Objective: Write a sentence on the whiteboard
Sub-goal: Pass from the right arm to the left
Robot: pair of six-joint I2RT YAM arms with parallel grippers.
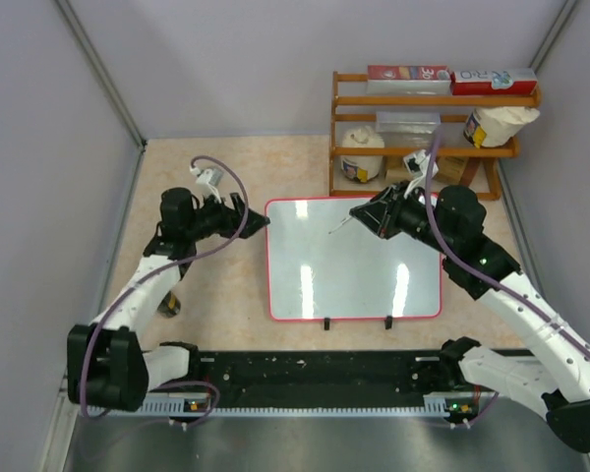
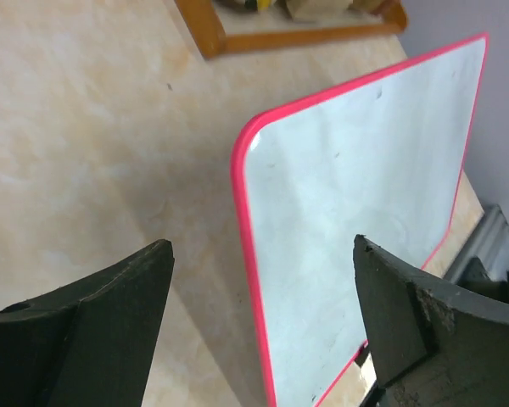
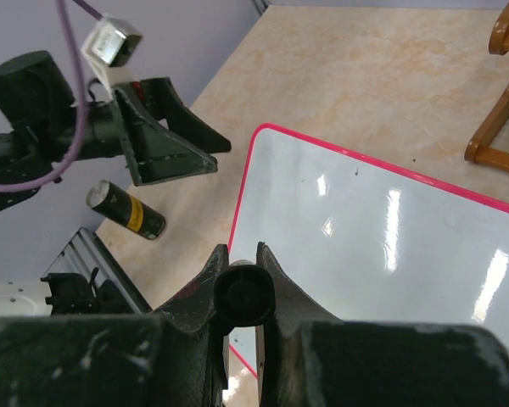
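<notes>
A beige, marbled tabletop fills the cell, closed in by pale grey walls, with the two arms bolted to a black rail along the near edge. The right gripper (image 3: pixel 241 250) is clamped tight on a black pen (image 3: pixel 244 295), whose round butt end shows between the jaws in the wrist view. From above, the pen's thin tip sticks out leftward over the far part of the whiteboard (image 1: pixel 354 285), and the tip is well clear of the surface. The left gripper (image 2: pixel 263 246) stands wide open and holds nothing. It hangs just off the board's far left corner, so that in its own wrist view the red rounded corner sits framed between the two dark fingers (image 2: pixel 127 297). The whiteboard lies in the middle of the table between the two arms, its thin red frame all round and two small black feet (image 1: pixel 325 324) at its near edge. Its glossy white face carries bright streaks of reflected light. To the left of the board, near the left arm, a black cylinder with a yellow band (image 3: pixel 125 210) stands upright on the table, apart from the frame. At the far right stands a wooden rack (image 1: pixel 428 98) with boxes on its top shelf and white tubs below.
</notes>
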